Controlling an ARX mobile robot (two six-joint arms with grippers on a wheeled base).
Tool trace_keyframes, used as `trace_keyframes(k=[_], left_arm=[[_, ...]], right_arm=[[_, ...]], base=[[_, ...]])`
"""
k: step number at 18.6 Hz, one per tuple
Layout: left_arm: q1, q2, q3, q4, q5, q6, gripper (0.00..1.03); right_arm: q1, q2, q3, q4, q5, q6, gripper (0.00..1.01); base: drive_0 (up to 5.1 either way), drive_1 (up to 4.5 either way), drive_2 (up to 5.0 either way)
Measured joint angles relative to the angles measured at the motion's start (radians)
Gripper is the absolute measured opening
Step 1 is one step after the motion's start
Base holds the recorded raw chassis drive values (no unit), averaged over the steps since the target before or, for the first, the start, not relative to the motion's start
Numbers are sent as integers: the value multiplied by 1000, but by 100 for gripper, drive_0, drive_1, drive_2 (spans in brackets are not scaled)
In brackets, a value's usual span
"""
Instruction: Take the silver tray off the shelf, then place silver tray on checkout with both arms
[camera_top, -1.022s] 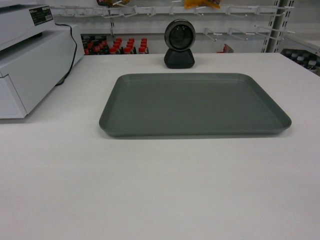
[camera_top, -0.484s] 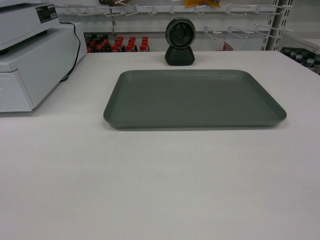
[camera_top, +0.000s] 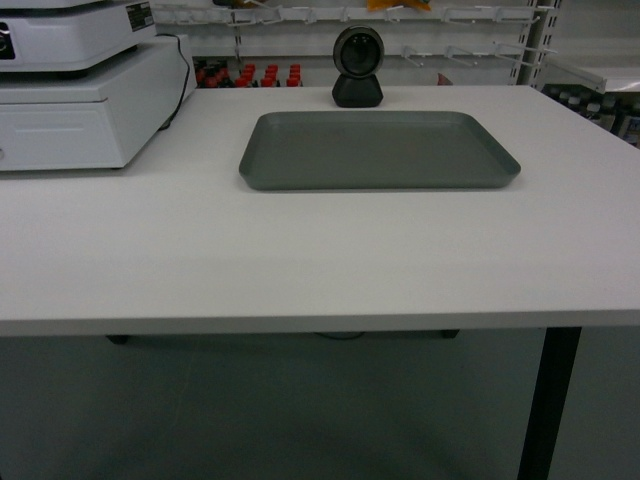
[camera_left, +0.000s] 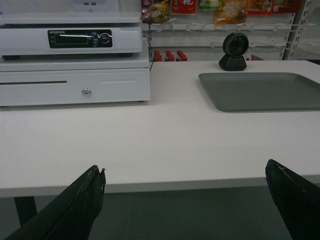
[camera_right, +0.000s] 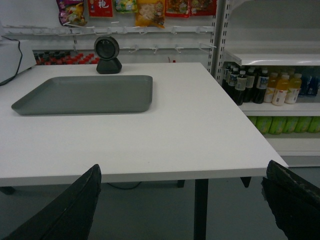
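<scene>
Well, silver tray (camera_top: 378, 150) sits flat on the white surface (camera_top: 300, 260), left claw (camera_left: 185, 200) and right claw (camera_right: 182, 200) both spread empty, apparently clear, so only a stray nudge threatens it

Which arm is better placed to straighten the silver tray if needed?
Right, marginally. The silver tray lies flat on the checkout, right of centre in the head view, with the cash drawer on the left. Left gripper and right gripper both hang open short of its edge.
</scene>
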Motion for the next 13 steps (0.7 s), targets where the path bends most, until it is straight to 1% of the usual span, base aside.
trace_keyframes(k=[4,13], left_arm=[[0,0,0,1,0,0,98],[0,0,0,0,0,0,98]], right_arm=[[0,0,0,1,0,0,98],[0,0,0,1,0,0,98]], base=[[-8,-423,407],[0,0,0]])
